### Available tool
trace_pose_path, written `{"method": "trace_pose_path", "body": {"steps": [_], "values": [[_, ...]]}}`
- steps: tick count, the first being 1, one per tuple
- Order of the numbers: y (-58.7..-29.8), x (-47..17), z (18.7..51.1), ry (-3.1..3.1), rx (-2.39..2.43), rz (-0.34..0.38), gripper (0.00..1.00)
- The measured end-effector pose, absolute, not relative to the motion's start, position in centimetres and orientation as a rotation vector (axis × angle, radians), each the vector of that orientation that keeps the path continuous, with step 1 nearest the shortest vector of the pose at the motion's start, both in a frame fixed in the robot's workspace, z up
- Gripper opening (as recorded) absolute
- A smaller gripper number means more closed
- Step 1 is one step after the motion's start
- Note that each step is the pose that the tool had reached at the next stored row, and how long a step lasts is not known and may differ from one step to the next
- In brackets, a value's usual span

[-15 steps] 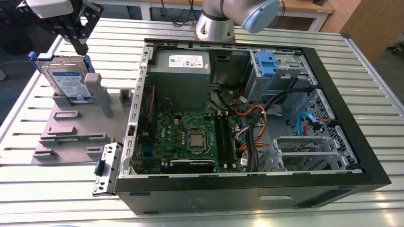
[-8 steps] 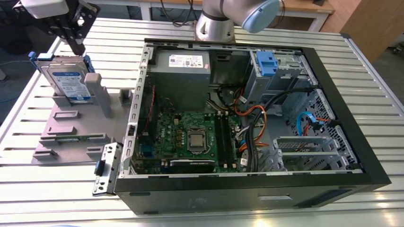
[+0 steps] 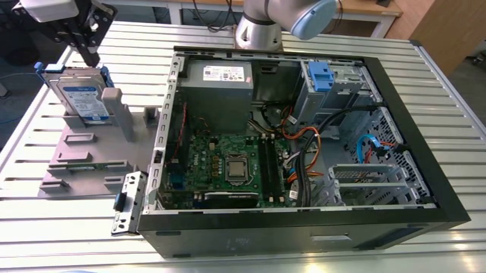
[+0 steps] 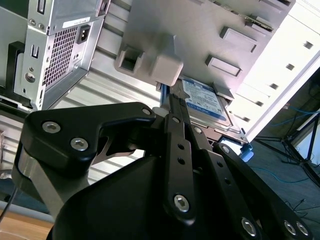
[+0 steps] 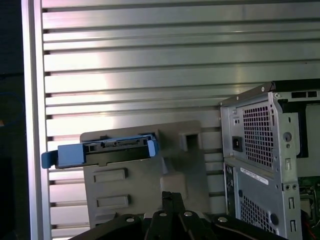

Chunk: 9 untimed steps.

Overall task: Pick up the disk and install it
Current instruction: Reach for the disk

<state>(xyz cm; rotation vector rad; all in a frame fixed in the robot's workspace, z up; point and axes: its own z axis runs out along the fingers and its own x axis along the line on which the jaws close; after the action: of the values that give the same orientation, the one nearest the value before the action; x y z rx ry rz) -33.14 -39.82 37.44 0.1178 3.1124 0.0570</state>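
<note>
The disk [image 3: 79, 94] is a silver hard drive with a blue-and-white label and blue rails. It stands on edge in a grey holder [image 3: 83, 153] on the table, at the exterior view's left. My gripper [image 3: 90, 57] hangs just above the disk's top edge, apart from it, its black fingers drawn together and shut on nothing. In the second wrist view the gripper [image 4: 172, 97] points at the disk [image 4: 205, 102] beside a grey post of the holder [image 4: 200, 30]. The first wrist view shows the gripper [image 5: 170, 196] over the holder [image 5: 185, 160], with the disk's blue-railed edge [image 5: 105, 149] beside it.
An open computer case [image 3: 425, 170] lies at the exterior view's right, with a motherboard, cables, a grey power-supply box [image 3: 220, 77] and a drive bay with a blue latch [image 3: 319, 77]. Its rear panel shows in both wrist views [image 4: 55, 45] [image 5: 265, 150]. The ribbed metal table [image 3: 227, 259] runs all around.
</note>
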Motion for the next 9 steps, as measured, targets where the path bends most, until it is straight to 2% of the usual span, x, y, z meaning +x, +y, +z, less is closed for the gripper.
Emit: {"method": "trace_pose_path", "body": {"steps": [9], "values": [[-39.82,-33.64,37.41,3.112,0.118,0.057,0.11]]}}
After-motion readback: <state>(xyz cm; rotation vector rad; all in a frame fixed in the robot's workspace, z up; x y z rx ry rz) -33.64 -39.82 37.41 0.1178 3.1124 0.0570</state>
